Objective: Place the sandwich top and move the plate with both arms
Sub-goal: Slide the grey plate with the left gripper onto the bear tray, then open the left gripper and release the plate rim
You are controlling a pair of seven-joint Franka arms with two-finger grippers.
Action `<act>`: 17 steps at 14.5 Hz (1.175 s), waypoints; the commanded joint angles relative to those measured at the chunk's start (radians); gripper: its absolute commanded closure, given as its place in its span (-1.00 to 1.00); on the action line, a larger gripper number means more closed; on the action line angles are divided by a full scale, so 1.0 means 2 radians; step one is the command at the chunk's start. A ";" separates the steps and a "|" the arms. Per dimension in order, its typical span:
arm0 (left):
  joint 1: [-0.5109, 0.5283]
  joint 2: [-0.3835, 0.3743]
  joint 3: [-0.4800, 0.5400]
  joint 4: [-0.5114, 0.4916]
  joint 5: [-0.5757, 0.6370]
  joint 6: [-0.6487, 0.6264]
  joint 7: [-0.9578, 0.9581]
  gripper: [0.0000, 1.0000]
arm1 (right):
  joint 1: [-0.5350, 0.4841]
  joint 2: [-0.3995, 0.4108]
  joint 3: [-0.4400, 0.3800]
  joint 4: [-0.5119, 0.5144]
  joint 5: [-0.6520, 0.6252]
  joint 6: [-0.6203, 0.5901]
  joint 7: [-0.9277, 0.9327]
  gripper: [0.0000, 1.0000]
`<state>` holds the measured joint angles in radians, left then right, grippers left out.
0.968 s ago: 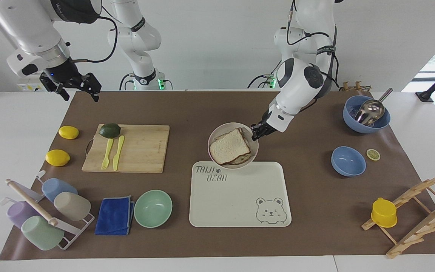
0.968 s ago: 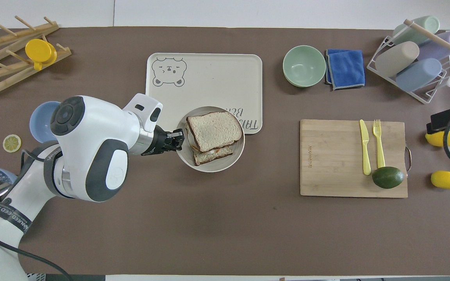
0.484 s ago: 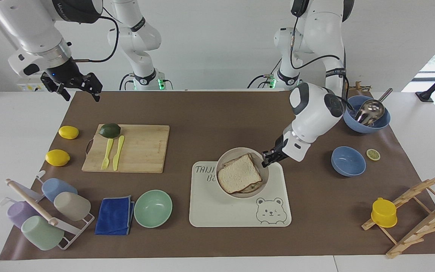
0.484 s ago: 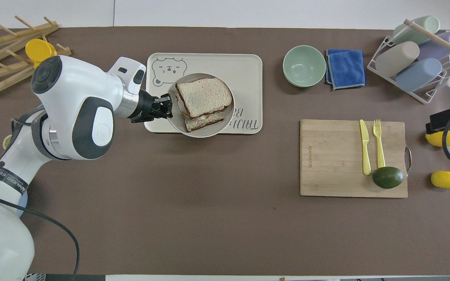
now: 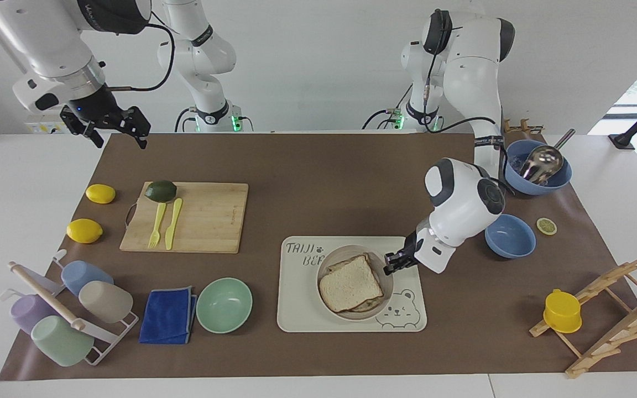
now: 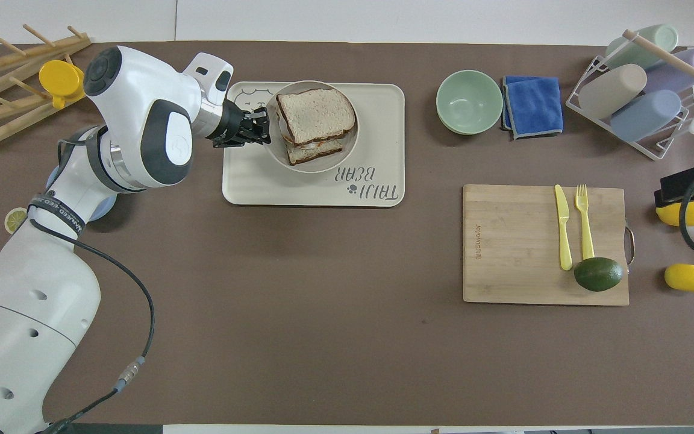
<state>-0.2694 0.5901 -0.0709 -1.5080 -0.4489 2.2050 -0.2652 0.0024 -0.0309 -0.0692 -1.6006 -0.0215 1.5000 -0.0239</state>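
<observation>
The plate (image 5: 323, 275) is small, round and beige-grey, and it is over the cream bear tray (image 5: 304, 312). The sandwich top (image 5: 350, 283), a pale bread slice with a brown crust, lies on the lower sandwich layers in the plate. My left gripper (image 5: 391, 266) is shut on the plate's rim at the left arm's end and holds it just above the tray. In the overhead view the plate (image 6: 347, 150), the sandwich top (image 6: 315, 108) and the left gripper (image 6: 261, 128) cover the tray's (image 6: 299, 190) bear drawing. My right gripper (image 5: 119, 141) waits open in the air over the table's corner by the lemons.
A mint-green bowl (image 5: 224, 304) and a blue cloth (image 5: 168, 315) lie beside the tray. A cutting board (image 5: 197, 216) holds an avocado, fork and knife. Two lemons (image 5: 84, 230), a cup rack (image 5: 64, 309), two blue bowls (image 5: 510, 236) and a wooden rack (image 5: 611, 309) stand around.
My left gripper has carried the plate with the sandwich away from the robots, from the tray's near edge to over the tray's middle. The right arm has barely moved.
</observation>
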 commanded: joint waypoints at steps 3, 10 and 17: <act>-0.001 -0.006 -0.001 -0.015 -0.015 0.013 0.026 1.00 | -0.002 0.002 0.003 0.005 -0.002 -0.001 0.002 -1.00; 0.002 -0.014 0.000 -0.027 -0.015 0.012 0.032 -1.00 | -0.002 0.002 0.003 0.005 -0.002 -0.001 0.002 -1.00; 0.016 -0.060 0.017 -0.008 0.007 -0.055 0.036 -1.00 | -0.002 0.002 0.003 0.004 -0.002 -0.001 0.003 -1.00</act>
<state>-0.2651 0.5502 -0.0591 -1.5060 -0.4484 2.1607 -0.1949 0.0024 -0.0303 -0.0691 -1.6006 -0.0215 1.5000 -0.0239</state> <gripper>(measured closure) 0.004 0.000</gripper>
